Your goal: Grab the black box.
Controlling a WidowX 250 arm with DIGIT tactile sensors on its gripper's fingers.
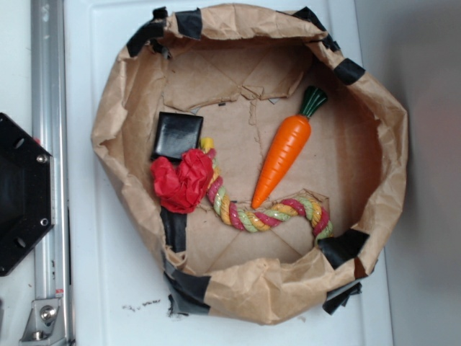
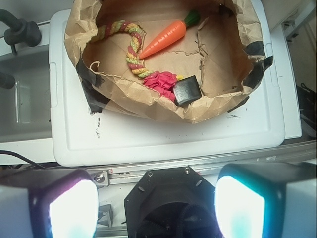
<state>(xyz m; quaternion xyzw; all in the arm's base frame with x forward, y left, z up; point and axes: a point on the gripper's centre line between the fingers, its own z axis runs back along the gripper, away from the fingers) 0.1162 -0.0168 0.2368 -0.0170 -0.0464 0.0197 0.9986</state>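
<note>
Inside the paper bowl [image 1: 374, 137], black box [image 1: 177, 135] touches red paper ball [image 1: 183, 180]; hand [image 2: 157, 203] spread apart, no legible writing.

Work surface: a white plastic top [image 1: 108, 288] with rounded corners, filling most of the exterior view.
Rail: a silver metal rail [image 1: 49, 144] running top to bottom along the left edge of the exterior view, with a bracket and bolt at the lower left.
Right side: a plain grey surface [image 1: 425, 180] beyond the white top.
Marks: small dark specks [image 1: 140, 305] on the white top, lower centre.
Light: even and soft, with no hard shadows.
</note>
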